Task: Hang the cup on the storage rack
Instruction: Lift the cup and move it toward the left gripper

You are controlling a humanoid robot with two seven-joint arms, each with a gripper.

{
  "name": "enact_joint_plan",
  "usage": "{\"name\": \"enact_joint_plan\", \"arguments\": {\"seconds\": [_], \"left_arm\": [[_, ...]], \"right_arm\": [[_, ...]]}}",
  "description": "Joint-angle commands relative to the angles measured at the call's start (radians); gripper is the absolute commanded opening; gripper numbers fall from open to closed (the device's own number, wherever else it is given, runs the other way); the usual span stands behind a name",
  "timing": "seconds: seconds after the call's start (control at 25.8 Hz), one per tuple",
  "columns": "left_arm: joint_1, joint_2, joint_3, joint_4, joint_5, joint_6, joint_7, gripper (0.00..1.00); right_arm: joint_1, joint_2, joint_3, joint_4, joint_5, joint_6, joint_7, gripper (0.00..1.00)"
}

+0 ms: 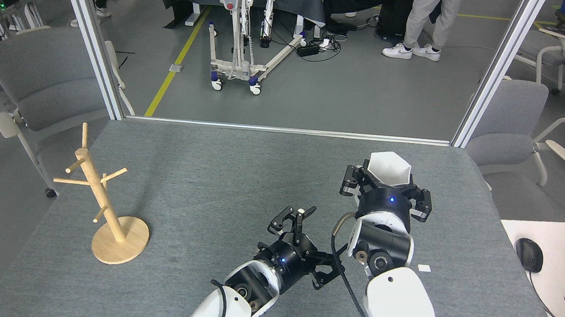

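The white faceted cup (388, 169) is held above the table right of centre, mouth up, with my right gripper (386, 184) shut on its lower body. The cup's handle is hidden. My left gripper (314, 241) is open just below and left of the cup, its black fingers (300, 219) spread with nothing between them. The wooden storage rack (103, 200) stands on its round base near the table's left edge, pegs bare, far from both grippers.
The grey felt table (221, 174) ends at a metal frame at the back. Grey chairs (41, 84) flank both sides. A white side desk with a mouse (529, 253) and keyboard sits at right. A person's legs (427, 18) stand beyond.
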Motion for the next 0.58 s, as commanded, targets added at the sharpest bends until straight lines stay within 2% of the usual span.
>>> {"name": "enact_joint_plan", "arguments": {"seconds": [0.0,0.27,0.54], "left_arm": [[-0.045,-0.002,0.001,0.034,0.041,-0.005,-0.013,0.98],[-0.134,-0.002,0.005,0.081,0.077,-0.011,-0.013,0.98],[-0.142,-0.003,-0.005,0.087,0.088,-0.028,-0.030,0.98]], "right_arm": [[0.000,0.019,0.022,0.006,0.009,0.001,0.005,0.15],[0.015,0.042,0.064,0.013,0.009,-0.004,0.020,0.14],[0.032,0.046,0.067,0.015,0.009,-0.010,0.022,0.14]]}}
